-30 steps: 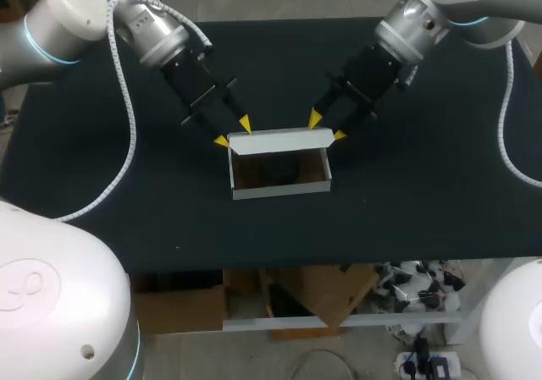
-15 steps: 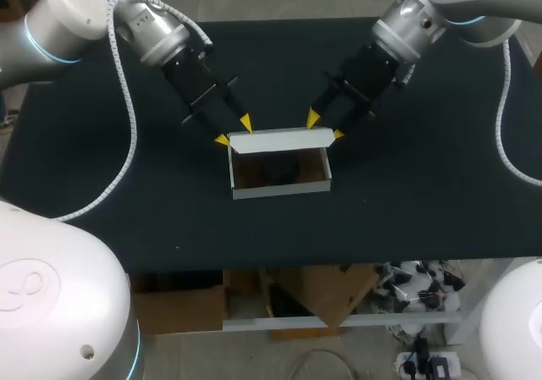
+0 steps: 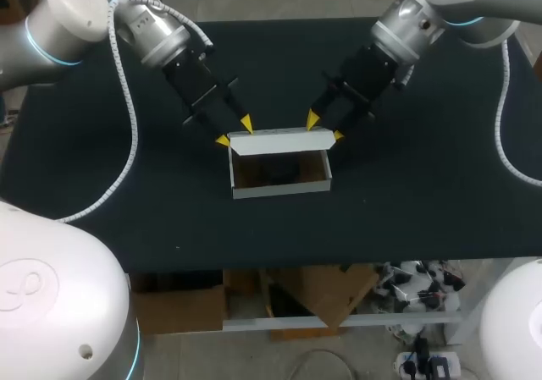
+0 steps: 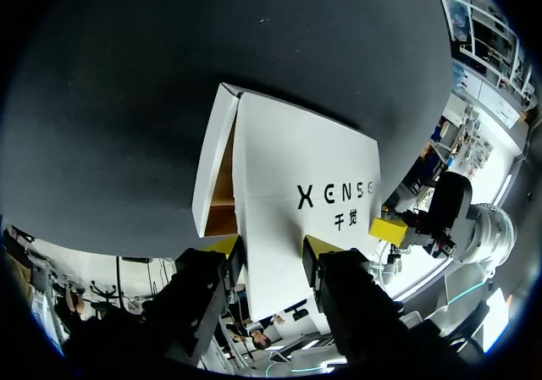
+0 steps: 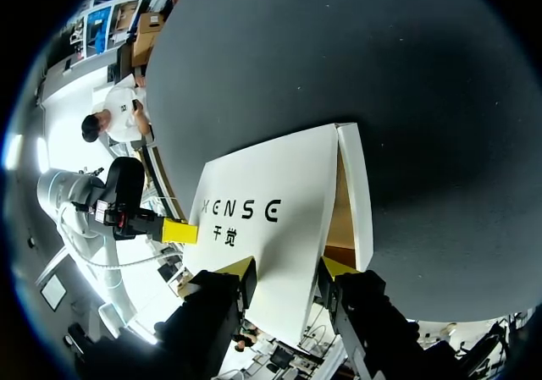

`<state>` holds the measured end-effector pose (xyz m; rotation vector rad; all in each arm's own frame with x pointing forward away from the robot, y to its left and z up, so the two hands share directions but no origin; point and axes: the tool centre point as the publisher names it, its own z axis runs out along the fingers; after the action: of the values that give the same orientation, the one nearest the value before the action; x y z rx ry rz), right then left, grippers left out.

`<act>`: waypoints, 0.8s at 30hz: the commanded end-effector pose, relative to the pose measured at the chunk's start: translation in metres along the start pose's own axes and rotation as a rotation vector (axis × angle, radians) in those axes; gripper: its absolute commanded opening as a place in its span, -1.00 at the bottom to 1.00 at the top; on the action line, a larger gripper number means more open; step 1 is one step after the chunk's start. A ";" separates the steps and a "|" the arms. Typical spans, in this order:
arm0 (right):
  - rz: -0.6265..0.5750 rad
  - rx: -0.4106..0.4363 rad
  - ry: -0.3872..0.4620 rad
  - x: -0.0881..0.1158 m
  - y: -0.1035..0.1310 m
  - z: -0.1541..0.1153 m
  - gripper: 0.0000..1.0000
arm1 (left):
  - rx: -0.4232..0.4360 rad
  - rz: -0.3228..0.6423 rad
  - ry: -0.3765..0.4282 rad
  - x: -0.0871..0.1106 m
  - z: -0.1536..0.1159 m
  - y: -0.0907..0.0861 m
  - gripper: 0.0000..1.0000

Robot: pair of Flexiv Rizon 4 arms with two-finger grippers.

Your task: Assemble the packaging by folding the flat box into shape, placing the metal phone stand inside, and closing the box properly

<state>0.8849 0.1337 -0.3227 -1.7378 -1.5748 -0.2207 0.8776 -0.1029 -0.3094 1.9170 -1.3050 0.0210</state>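
Observation:
A white cardboard box (image 3: 279,190) stands in the middle of the black table, its brown inside showing. A dark object (image 3: 275,170), likely the phone stand, lies in it, dim in the shadow. The lid (image 3: 279,141) rises from the far wall and leans over the opening. My left gripper (image 3: 234,133) is at the lid's far left corner and my right gripper (image 3: 326,127) at its far right corner, both open. In the left wrist view the printed lid (image 4: 296,168) runs out from between the left gripper (image 4: 271,249) fingers. The right wrist view shows the lid (image 5: 271,202) likewise at my right gripper (image 5: 288,268).
The black table (image 3: 102,168) lies bare around the box on all sides. Each arm's cable hangs along its outer side, a white one (image 3: 127,134) at the left and another (image 3: 508,126) at the right.

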 end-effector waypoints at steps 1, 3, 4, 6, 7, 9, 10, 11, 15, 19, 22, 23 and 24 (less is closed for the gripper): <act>0.003 0.004 -0.004 0.004 0.001 0.002 -0.01 | -0.001 -0.002 0.000 0.004 0.002 -0.001 -0.07; 0.004 0.002 -0.004 0.005 0.001 0.001 -0.01 | 0.000 -0.001 0.000 0.005 0.001 0.000 -0.07; 0.004 0.001 -0.004 0.005 0.001 0.000 -0.01 | 0.001 -0.002 0.000 0.005 0.001 0.000 -0.07; 0.005 0.001 -0.004 0.006 0.001 -0.001 -0.01 | 0.002 -0.002 0.001 0.005 0.000 0.000 -0.07; 0.004 0.000 -0.004 0.007 0.002 -0.001 -0.01 | 0.003 -0.003 0.001 0.005 0.000 0.000 -0.07; 0.003 -0.001 -0.005 0.008 0.002 -0.002 -0.02 | 0.003 -0.004 0.002 0.006 0.000 0.000 -0.08; 0.002 -0.001 -0.005 0.008 0.002 -0.002 -0.01 | 0.003 -0.004 0.002 0.006 0.000 0.000 -0.08; 0.002 -0.001 -0.006 0.009 0.002 -0.001 -0.02 | 0.003 -0.004 0.003 0.006 0.000 0.000 -0.07; 0.000 0.003 -0.007 0.009 0.003 0.001 -0.02 | 0.003 -0.003 0.004 0.006 0.001 -0.001 -0.08; 0.001 0.007 -0.006 0.006 0.003 0.003 -0.01 | 0.001 -0.002 0.005 0.005 0.002 -0.002 -0.08; 0.003 0.009 -0.004 0.004 0.003 0.005 -0.01 | -0.003 0.003 0.005 0.004 0.006 -0.002 -0.08; 0.003 0.010 -0.003 0.003 0.003 0.005 -0.01 | -0.005 0.005 0.005 0.003 0.007 -0.002 -0.08; 0.003 0.011 -0.003 0.002 0.003 0.005 -0.01 | -0.007 0.006 0.006 0.003 0.007 -0.002 -0.07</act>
<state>0.8848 0.1351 -0.3240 -1.7408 -1.5748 -0.2107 0.8768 -0.1037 -0.3113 1.9100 -1.3069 0.0263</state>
